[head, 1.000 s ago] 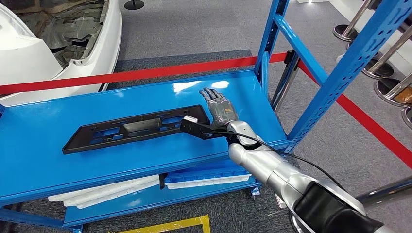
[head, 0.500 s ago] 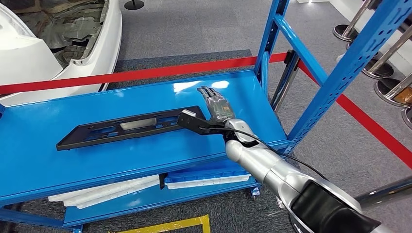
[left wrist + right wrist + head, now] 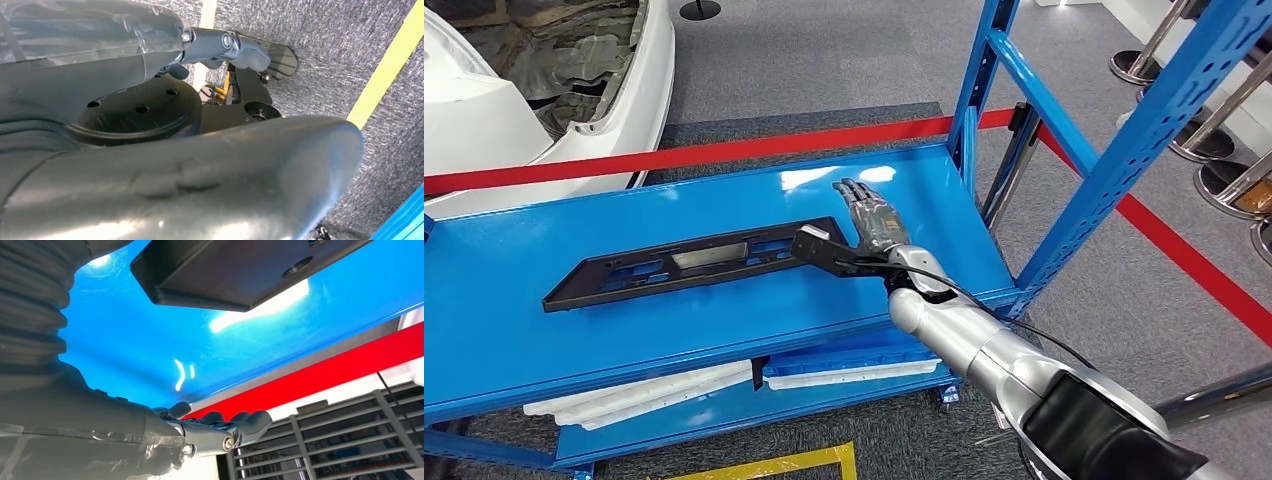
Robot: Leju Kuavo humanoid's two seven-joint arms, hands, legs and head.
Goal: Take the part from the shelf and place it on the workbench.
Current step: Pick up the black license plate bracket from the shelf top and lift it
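Right hand of mine lies flat over the blue shelf, fingers stretched straight and slightly apart toward twelve o'clock, holding nothing. It sits just beside the near end of the black part, off that end at about three o'clock, and from the head view I cannot tell whether the thumb side touches the part or only comes close. In the right wrist view the fingers reach out over the glossy shelf with the red barrier tape beyond them, and the corner of the part hangs apart from them.

I judge the open, flat posture as a set-up for sliding in at the part's end rather than a grasp: the piece is long and thin, and its end by my hand is tipped up off the metal. It runs from roughly nine o'clock at its far end toward my hand, tilted a little across the shelf. So the take from the shelf is not yet made, and the workbench step is all ahead.

My left hand hangs by my side over the grey carpet, by a yellow floor line; whether its fingers are curled I cannot tell.
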